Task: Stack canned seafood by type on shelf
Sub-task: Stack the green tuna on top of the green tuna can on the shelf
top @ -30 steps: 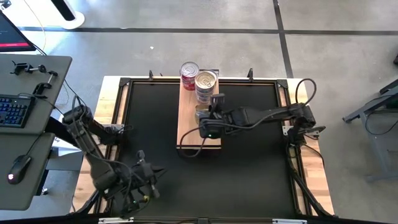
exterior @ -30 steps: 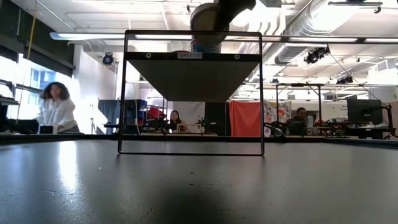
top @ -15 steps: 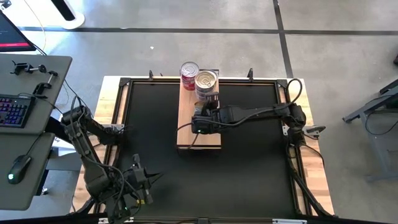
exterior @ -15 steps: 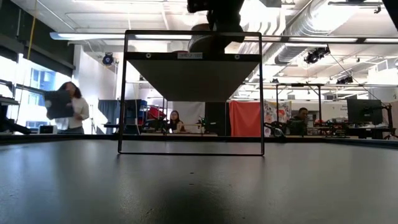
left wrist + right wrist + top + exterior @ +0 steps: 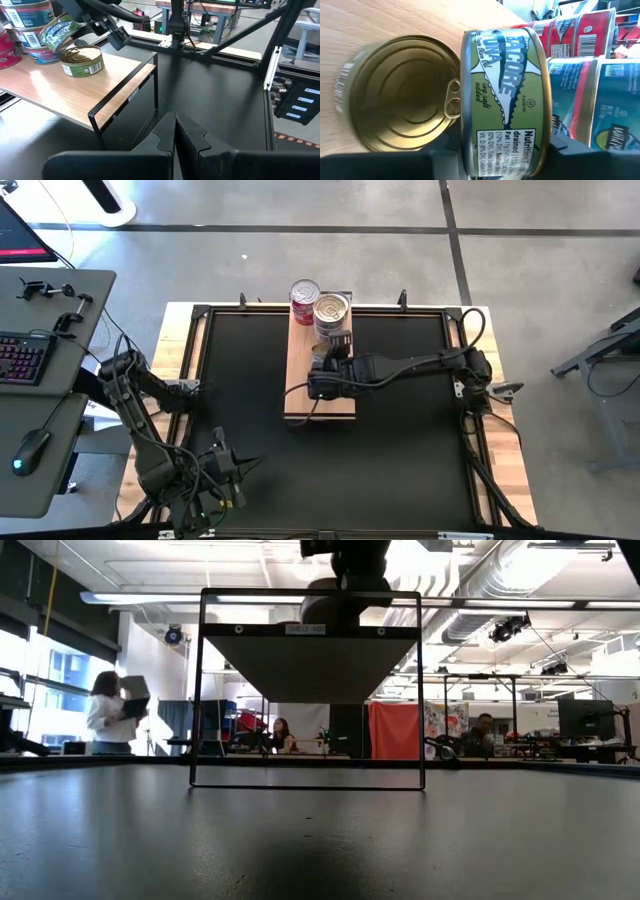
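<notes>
Right hand, mid-frame in the high view, is clamped on a green-label tuna tin, held on edge above a gold-lidded tin on the shelf. If it drops it tilted like that, I bet it rolls off or clips the blue-label stack. Left hand sits closed and empty, lower left.

Green-labelled tin on edge above gold-lidded tin on light-wood shelf
</notes>
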